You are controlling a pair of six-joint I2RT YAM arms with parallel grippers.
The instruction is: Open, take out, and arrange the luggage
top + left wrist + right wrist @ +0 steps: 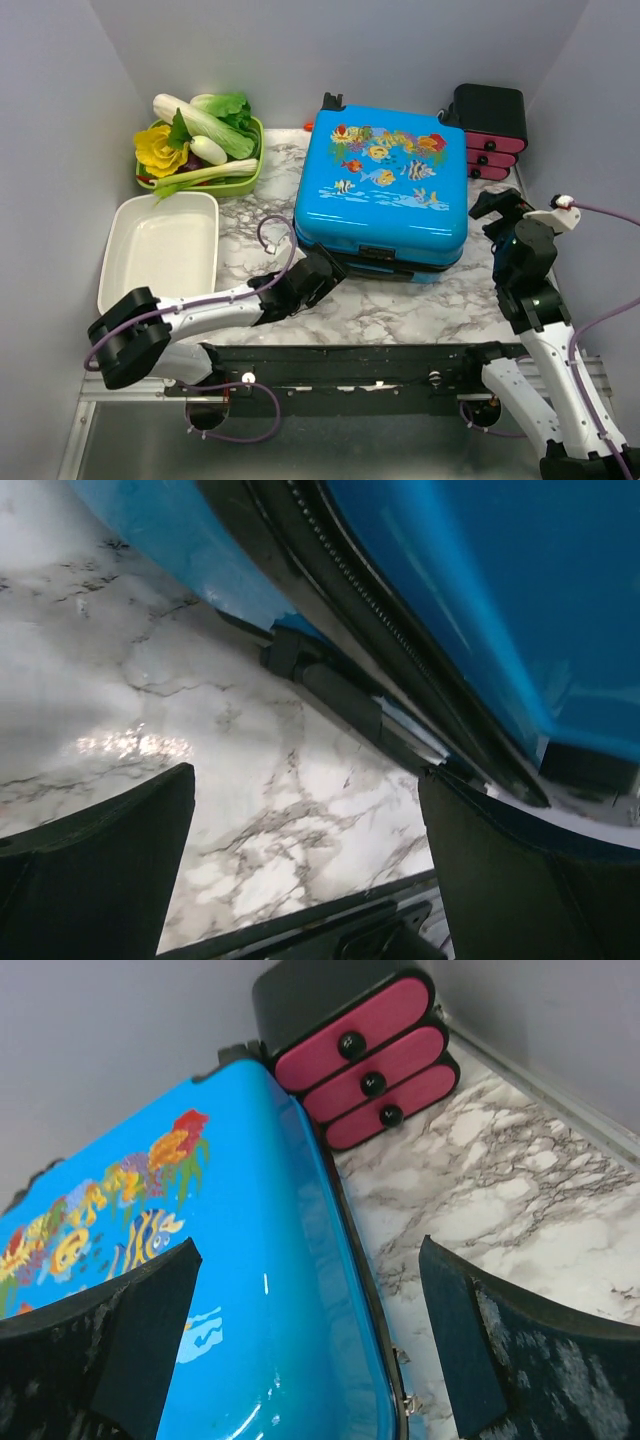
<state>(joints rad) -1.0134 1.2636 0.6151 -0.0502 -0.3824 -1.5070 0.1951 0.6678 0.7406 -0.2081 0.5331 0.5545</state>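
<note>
The luggage (385, 190) is a bright-blue hard-shell suitcase with fish and flower prints. It lies flat and closed on the marble table (400, 305). My left gripper (328, 270) is open and empty, low at the suitcase's near left corner. In the left wrist view (305, 855) its jaws stand wide apart over bare marble, and the black zipper seam (400, 650) runs just above them. My right gripper (497, 208) is open and empty beside the suitcase's right edge. In the right wrist view (305, 1335) its jaws straddle the blue lid's right edge (300, 1290).
A black box with pink drawers (490, 130) stands at the back right, also in the right wrist view (365, 1045). A green tray of vegetables (200, 145) sits at the back left. A white empty dish (160, 250) lies in front of it. Grey walls enclose the table.
</note>
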